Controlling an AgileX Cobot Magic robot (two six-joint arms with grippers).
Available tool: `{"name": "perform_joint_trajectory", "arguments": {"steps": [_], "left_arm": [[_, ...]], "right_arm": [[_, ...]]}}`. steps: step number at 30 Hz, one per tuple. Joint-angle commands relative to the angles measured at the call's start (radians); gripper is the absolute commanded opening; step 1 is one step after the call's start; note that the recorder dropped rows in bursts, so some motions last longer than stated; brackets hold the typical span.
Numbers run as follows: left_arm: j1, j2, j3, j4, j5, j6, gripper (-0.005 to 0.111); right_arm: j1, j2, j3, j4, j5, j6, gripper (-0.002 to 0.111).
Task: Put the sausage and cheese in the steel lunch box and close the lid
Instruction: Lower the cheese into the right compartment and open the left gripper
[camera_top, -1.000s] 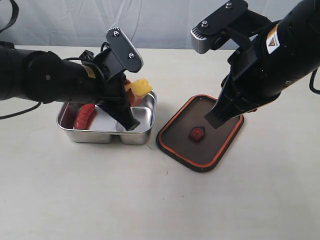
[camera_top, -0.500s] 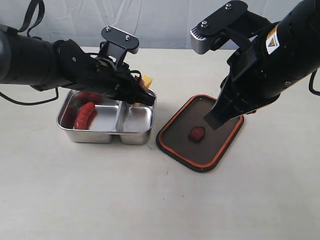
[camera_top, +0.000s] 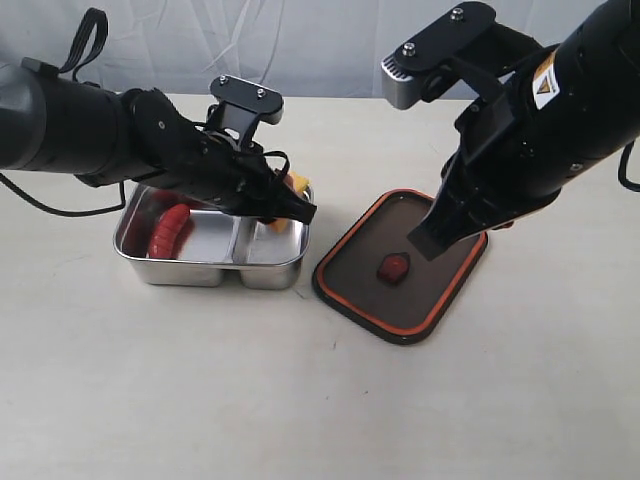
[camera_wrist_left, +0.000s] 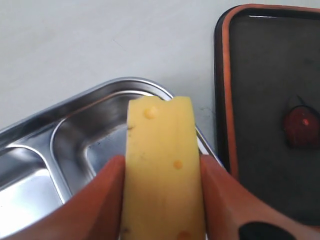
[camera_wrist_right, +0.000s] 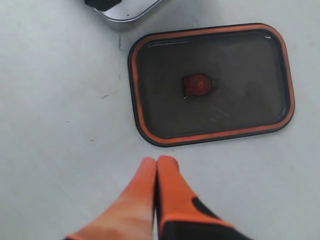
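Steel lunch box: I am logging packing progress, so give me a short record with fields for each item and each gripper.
sausage: lying in the larger compartment of the steel lunch box
cheese: pinched in the left gripper at the smaller compartment, not released
lid: off the box, flat on the table beside it, orange rim showing
left gripper: shut on the cheese
right gripper: shut, empty, raised near the lid
left to do: release the cheese, fit the lid
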Motion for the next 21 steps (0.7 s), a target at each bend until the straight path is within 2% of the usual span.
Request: {"name": "perform_joint_trajectory", "arguments": {"steps": [1, 4, 6, 10, 14, 16, 18, 19, 20, 21], "left_arm": [[0.001, -0.001, -0.006, -0.002, 0.007, -0.015, 0.018], [0.001, -0.001, -0.006, -0.002, 0.004, -0.015, 0.033], [0.001, -0.001, -0.006, -0.002, 0.004, -0.015, 0.047], [0.001, -0.001, -0.006, -0.006, 0.017, -0.015, 0.064], [0.001, -0.003, -0.006, -0.006, 0.038, -0.015, 0.065], [0.001, -0.023, -0.006, -0.006, 0.031, -0.015, 0.061], [0.001, -0.061, -0.006, 0.021, 0.029, -0.015, 0.043], [0.001, -0.085, -0.006, 0.061, 0.029, -0.015, 0.027], [0.001, -0.098, -0.006, 0.083, 0.029, -0.015, 0.018], [0.001, -0.120, -0.006, 0.109, 0.034, -0.015, 0.000]], "right_arm": [[-0.004, -0.009, -0.004, 0.000, 0.005, 0.000, -0.001], [-0.004, -0.009, -0.004, 0.000, 0.007, 0.000, -0.001], [-0.004, -0.009, -0.004, 0.000, 0.007, 0.000, -0.001], [-0.004, -0.009, -0.004, 0.000, 0.007, 0.000, -0.001], [-0.004, -0.009, -0.004, 0.000, 0.003, 0.000, -0.001], [-0.004, -0.009, -0.004, -0.002, -0.005, 0.030, -0.001], [-0.004, -0.009, -0.004, -0.009, -0.012, 0.073, -0.001], [-0.004, -0.009, -0.004, -0.009, -0.016, 0.086, -0.001], [-0.004, -0.009, -0.004, -0.009, -0.018, 0.093, -0.001], [-0.004, -0.009, -0.004, -0.009, -0.020, 0.106, -0.001]]}}
